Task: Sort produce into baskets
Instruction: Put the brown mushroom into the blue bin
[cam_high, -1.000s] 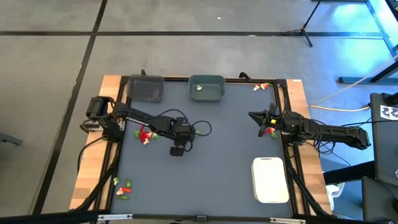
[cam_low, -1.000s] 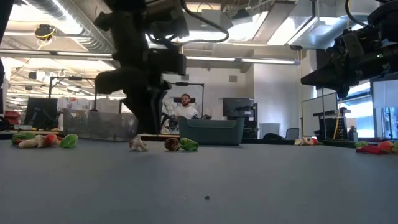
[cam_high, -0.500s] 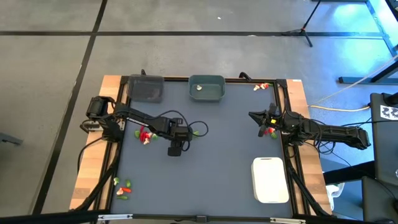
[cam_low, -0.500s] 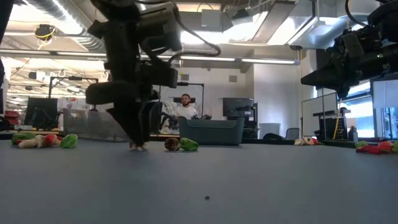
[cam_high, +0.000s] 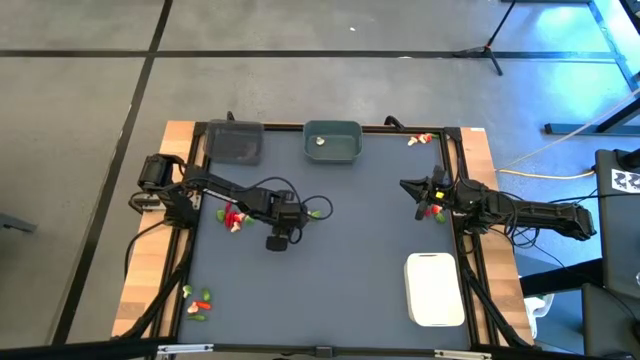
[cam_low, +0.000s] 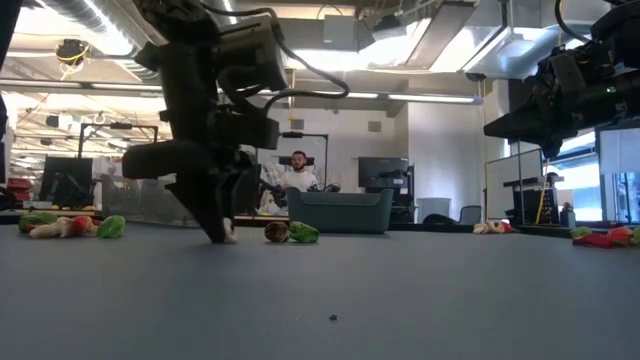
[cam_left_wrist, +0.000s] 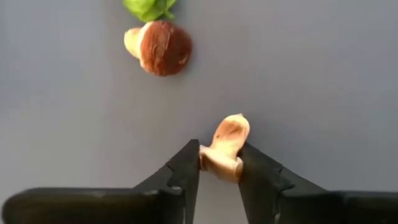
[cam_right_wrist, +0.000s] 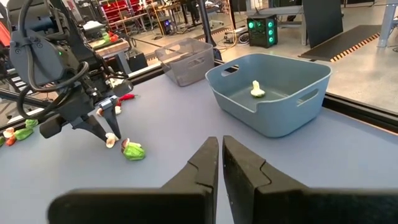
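Observation:
My left gripper (cam_left_wrist: 217, 168) is down at the table mat left of centre (cam_high: 276, 241), shut on a small tan mushroom-like piece (cam_left_wrist: 225, 148). A brown-capped mushroom (cam_left_wrist: 159, 47) and a green leaf (cam_left_wrist: 149, 7) lie on the mat just beyond it. My right gripper (cam_right_wrist: 220, 163) is shut and empty, held above the table's right side (cam_high: 410, 187). The grey-teal bin (cam_high: 333, 141) at the far edge holds one pale piece (cam_right_wrist: 255, 90). The dark grey bin (cam_high: 236, 142) stands left of it, and the white tray (cam_high: 434, 289) lies at the near right. My left gripper pinches the tan piece's paler stem end (cam_left_wrist: 219, 163) between its two fingertips (cam_left_wrist: 186, 163). The fingers come from above, pointing down. The piece's browner end (cam_left_wrist: 231, 127) sticks out beyond the fingertips. The fingertips (cam_low: 216, 236) stand at the mat's level in the low view.
Produce lies in clusters: red and tan pieces left of my left gripper (cam_high: 232, 216), some at the near left corner (cam_high: 200, 300), some at the far right (cam_high: 420, 139), and some under my right arm (cam_high: 433, 211). A person sits beyond the table (cam_low: 297, 172).
My left gripper has gone down to the mat and a little toward the table's left edge, ending at the tan piece. My right arm has kept still.

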